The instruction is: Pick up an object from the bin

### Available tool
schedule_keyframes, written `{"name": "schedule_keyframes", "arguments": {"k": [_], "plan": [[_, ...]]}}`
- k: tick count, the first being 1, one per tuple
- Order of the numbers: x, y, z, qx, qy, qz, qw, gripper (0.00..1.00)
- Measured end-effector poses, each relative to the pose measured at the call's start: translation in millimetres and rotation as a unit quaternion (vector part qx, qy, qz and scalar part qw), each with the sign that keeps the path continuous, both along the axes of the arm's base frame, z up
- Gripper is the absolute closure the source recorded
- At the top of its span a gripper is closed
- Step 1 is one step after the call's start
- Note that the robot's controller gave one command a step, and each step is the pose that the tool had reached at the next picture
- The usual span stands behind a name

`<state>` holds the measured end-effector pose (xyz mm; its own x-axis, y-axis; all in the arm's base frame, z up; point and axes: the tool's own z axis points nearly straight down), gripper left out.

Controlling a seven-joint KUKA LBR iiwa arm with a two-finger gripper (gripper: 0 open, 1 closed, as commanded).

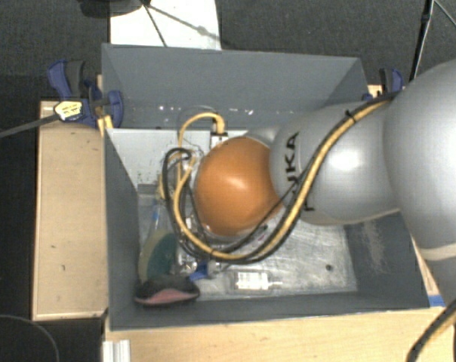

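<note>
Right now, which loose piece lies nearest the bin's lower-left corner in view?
The dark, pink-edged soft piece; the dark green rounded piece sits just above it, and the small clear piece lies farther right.

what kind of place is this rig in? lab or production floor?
Most likely a robotics lab bin-picking test cell: a KUKA arm with loose cabling at its wrist, down in a grey metal bin holding odd loose things, like a pink-and-dark item.

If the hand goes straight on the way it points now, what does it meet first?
Probably the dark green rounded thing in the near-left corner of the bin, beside the hand; otherwise the bin's floor. The orange wrist cover hides the tip, so depth is uncertain.
</note>
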<state>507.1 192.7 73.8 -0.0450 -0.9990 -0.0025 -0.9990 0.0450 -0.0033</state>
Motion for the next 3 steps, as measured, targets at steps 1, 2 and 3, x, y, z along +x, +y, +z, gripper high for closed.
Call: {"name": "schedule_keyframes", "arguments": {"k": [1,2,3], "plan": [[0.8,1,30,0.001,-0.0006,-0.009,1.0000,1.00],[1.7,1,57,0.001,-0.0006,-0.018,0.9998,1.00],[3.1,2,118,0.001,-0.0019,-0.022,0.9998,1.00]]}}
